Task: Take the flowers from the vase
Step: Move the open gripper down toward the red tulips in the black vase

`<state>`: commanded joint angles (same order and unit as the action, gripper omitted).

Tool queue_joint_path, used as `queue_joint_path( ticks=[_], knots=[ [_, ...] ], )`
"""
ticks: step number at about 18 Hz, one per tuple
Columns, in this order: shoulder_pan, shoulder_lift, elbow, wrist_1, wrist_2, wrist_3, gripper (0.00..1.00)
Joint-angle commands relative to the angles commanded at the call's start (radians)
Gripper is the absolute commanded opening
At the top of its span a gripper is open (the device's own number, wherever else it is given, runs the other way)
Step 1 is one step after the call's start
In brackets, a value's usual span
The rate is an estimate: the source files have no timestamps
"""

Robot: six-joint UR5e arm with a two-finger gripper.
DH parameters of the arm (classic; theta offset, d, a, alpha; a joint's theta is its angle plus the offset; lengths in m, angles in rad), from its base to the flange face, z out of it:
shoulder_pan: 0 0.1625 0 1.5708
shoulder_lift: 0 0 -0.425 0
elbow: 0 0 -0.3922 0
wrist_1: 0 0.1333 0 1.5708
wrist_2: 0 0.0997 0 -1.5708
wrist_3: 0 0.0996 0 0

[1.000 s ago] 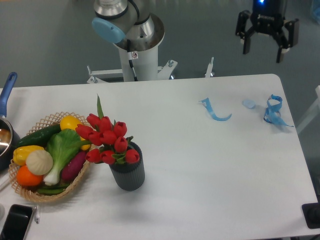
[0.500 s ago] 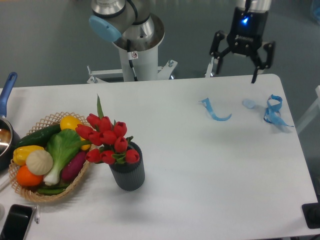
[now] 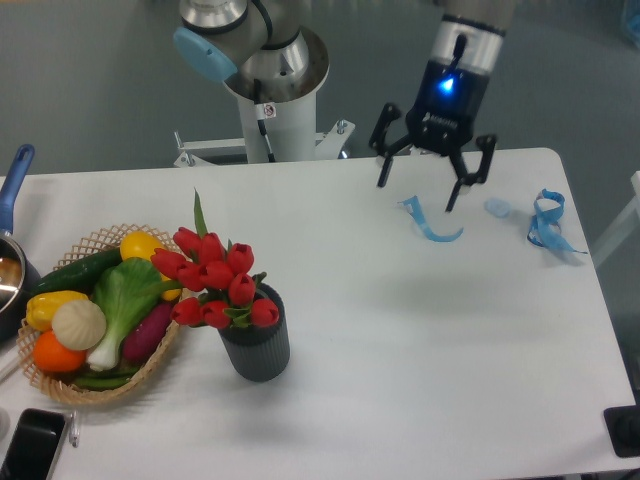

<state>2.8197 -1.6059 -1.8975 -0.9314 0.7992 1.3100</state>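
The flowers are standing bunched in the vase just beside the basket on the tabletop; the gripper is hanging well apart, jaws spread wide and holding nothing, seemingly readying to close around the stems.

A robot arm rises from a white column base at the far edge of the scene, behind the middle of the view. A grey joint with a light blue cap sits at the top of the column, partly cut off by the upper edge. A second part of the arm comes down from the top right, ending in a black wrist with a glowing blue light. Below it hangs the gripper, tilted about halfway between down and level. Its two black fingers are spread wide apart, holding nothing.
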Motion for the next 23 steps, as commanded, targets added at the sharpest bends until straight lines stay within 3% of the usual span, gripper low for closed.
queue_joint_path(
  ticks=[4,12,17,23],
  knots=[
    [-0.087,-0.057,-0.002,0.057,-0.003,0.0,1.0],
    [-0.161,-0.063,-0.015,0.063,-0.072,0.003,1.0],
    [-0.19,-0.083,-0.041,0.062,-0.072,0.103,1.0],
    [-0.232,-0.117,-0.049,0.059,-0.107,0.065,1.0]
  ],
)
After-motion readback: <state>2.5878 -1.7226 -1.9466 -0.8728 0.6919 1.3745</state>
